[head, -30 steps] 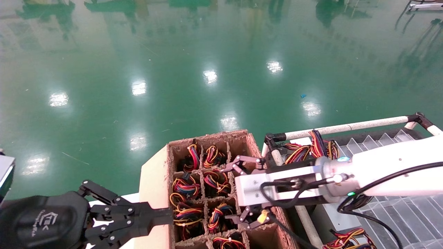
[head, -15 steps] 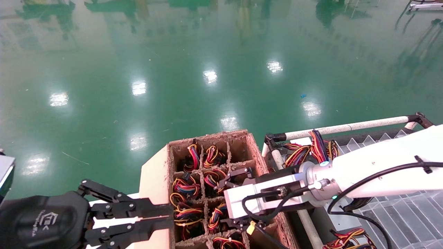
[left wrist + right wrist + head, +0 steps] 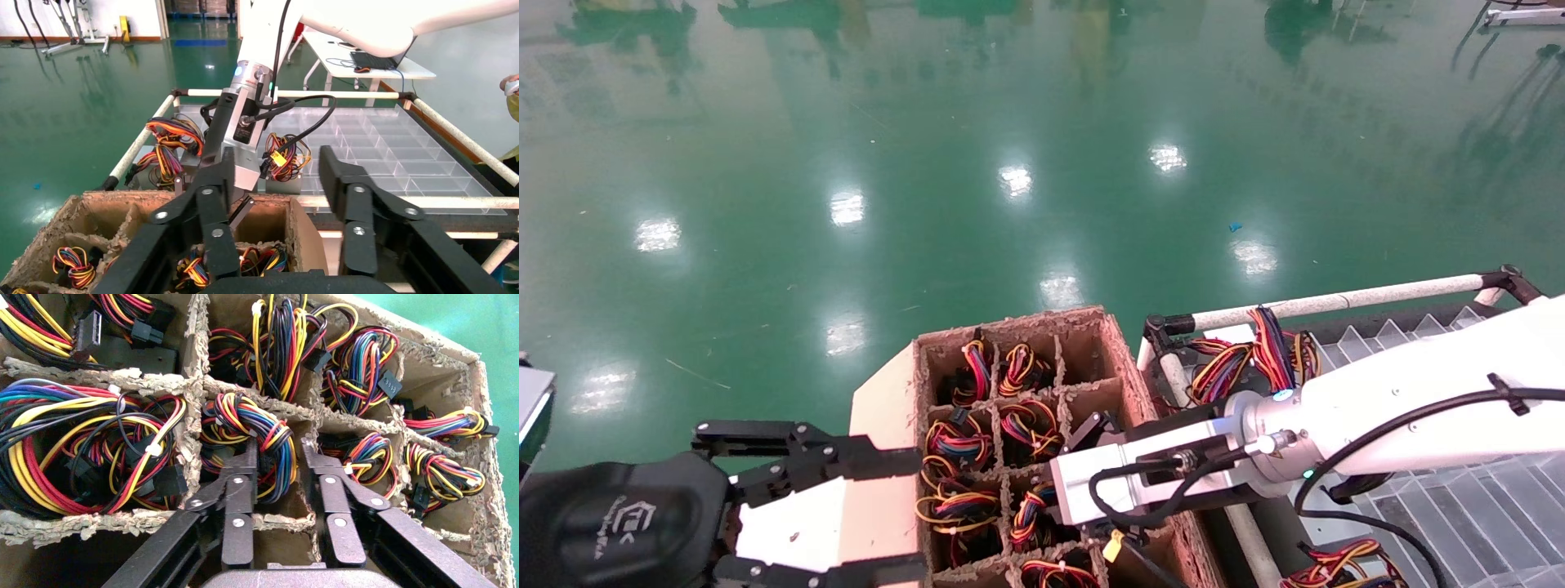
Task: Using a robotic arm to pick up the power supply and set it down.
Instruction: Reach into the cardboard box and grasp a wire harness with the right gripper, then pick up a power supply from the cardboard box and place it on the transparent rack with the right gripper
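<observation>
A cardboard box [image 3: 1115,343] with divider cells holds several power supplies; only their tied red, yellow, orange and blue wire bundles show. My right gripper [image 3: 278,456] reaches down into the box, closing. One finger stands on each side of the middle cell's bundle [image 3: 260,425], the power supply, and also of a cardboard divider. In the head view the right gripper [image 3: 1075,486] is mostly hidden under its white wrist. My left gripper [image 3: 918,513] stands partly open at the box's near left flap, holding nothing.
A clear compartment tray [image 3: 1459,506] inside a white pipe frame [image 3: 1336,304] lies to the right of the box. More wired power supplies [image 3: 1254,359] rest on its near end. The green floor [image 3: 928,163] lies beyond.
My right arm has dropped and pushed its gripper deeper into the box cells. My left gripper, nearly closed a second ago, has spread partly open.
</observation>
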You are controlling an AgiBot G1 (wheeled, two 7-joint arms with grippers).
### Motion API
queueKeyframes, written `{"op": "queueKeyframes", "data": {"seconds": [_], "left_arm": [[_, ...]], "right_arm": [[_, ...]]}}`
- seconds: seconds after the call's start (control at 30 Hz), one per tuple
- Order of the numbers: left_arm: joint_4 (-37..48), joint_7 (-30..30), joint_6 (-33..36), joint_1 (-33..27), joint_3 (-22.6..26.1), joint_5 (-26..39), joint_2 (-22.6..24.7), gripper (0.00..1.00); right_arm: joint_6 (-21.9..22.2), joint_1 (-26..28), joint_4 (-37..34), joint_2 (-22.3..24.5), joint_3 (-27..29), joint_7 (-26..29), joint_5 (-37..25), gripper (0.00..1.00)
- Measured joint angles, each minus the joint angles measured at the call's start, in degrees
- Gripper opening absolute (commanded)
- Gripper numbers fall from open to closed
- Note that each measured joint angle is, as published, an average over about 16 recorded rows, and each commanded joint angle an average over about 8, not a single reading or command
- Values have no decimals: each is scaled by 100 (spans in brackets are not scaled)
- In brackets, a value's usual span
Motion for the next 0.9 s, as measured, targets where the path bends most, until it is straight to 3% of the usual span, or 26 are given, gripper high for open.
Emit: {"op": "queueKeyframes", "data": {"seconds": [0.4,0.9], "left_arm": [[0,2,-2,-1,5,-3,-2,100],[0,5,-5,-2,11,-7,-4,100]], "right_arm": [[-47,-23,82,177,159,168,264,0],[161,16,277,872,1130,201,1561,0]]}}
